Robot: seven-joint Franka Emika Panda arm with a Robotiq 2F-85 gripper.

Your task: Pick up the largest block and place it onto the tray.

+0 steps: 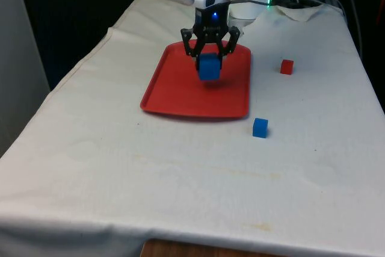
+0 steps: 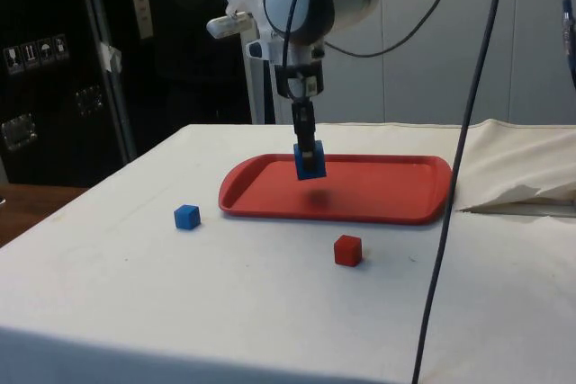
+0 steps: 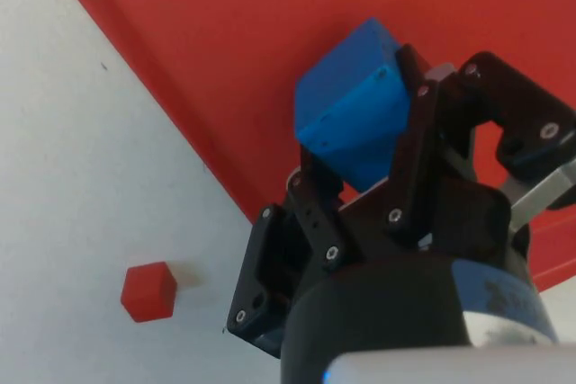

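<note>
So here we've got the gripper (image 1: 210,52) closed on the big blue block (image 1: 209,67), 1 finger pressed on each side of it, and the block hangs in the air over the red tray (image 1: 174,91), not touching it. In the side view the gripper (image 2: 307,143) points straight down with the big blue block (image 2: 309,161) pinched at its tips, clear of the red tray (image 2: 396,195), and we can see a soft shadow on the tray floor right under it. The wrist view shows the big blue block (image 3: 353,116) sitting a bit tilted between the fingers (image 3: 421,146), red tray (image 3: 225,51) behind it.

The other 2 blocks are on the bench (image 1: 180,179) cloth, off the tray. The small red block (image 1: 287,67) is well apart from the gripper, out past the tray edge. The small blue block (image 1: 260,127) sits just beyond the tray corner, also well away from the gripper.
</note>
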